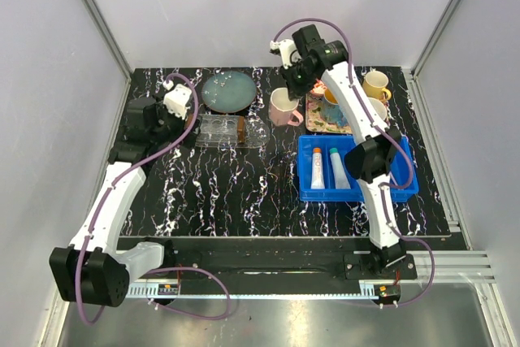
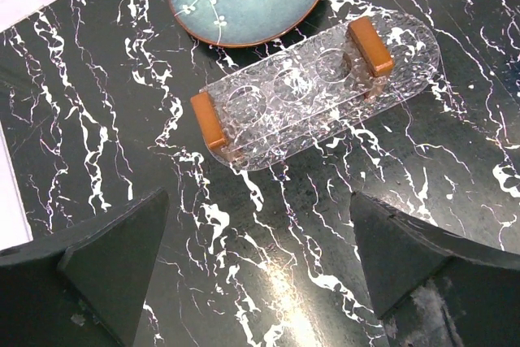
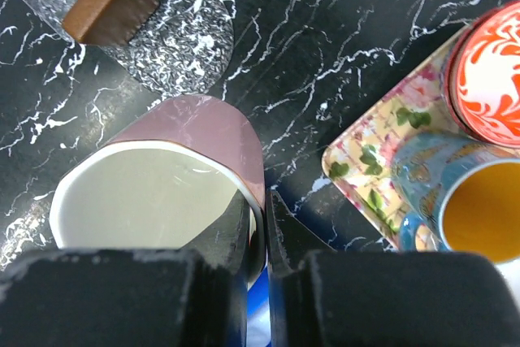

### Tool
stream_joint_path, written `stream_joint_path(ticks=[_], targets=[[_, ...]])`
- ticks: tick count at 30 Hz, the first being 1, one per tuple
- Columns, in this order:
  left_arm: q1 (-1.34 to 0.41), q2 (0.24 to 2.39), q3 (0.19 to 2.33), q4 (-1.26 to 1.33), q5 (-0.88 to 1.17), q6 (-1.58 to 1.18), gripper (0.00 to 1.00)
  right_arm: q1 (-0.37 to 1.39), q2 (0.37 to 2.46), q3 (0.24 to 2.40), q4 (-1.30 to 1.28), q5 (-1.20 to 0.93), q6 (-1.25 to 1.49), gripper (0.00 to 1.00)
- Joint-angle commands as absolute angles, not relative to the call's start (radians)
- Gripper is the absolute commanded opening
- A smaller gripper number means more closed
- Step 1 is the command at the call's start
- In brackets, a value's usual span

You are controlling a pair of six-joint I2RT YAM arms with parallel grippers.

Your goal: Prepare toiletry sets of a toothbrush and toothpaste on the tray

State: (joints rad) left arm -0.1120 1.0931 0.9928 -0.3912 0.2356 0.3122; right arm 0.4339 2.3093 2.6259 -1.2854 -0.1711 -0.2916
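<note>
The right hand (image 3: 260,210) pinches the pink mug (image 3: 195,132) by its rim; the left hand (image 2: 260,241) gapes near the tray (image 2: 416,45).

Your left arm (image 1: 106,201) and right arm (image 1: 351,103) are both white tubes with black joints and bases, each trailed by a looping purple cable (image 1: 313,21) and tipped with dark matte fingers (image 2: 106,274)
</note>
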Motion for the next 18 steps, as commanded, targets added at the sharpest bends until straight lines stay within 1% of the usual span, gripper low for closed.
stream_joint_path(ticks=[1,10,18], targets=[[-0.092,1.098,0.982,-0.328,0.241,0.304,0.99,0.465,2.284,2.62,-1.134,-0.216,-0.255,0.0],[-0.069,1.12,0.968,-0.322,0.253,0.316,0.99,0.525,2.39,2.687,-1.103,-0.206,-0.261,0.0],[-0.058,1.132,0.965,-0.31,0.265,0.33,0.99,0.543,2.445,2.695,-1.071,-0.196,-0.253,0.0]])
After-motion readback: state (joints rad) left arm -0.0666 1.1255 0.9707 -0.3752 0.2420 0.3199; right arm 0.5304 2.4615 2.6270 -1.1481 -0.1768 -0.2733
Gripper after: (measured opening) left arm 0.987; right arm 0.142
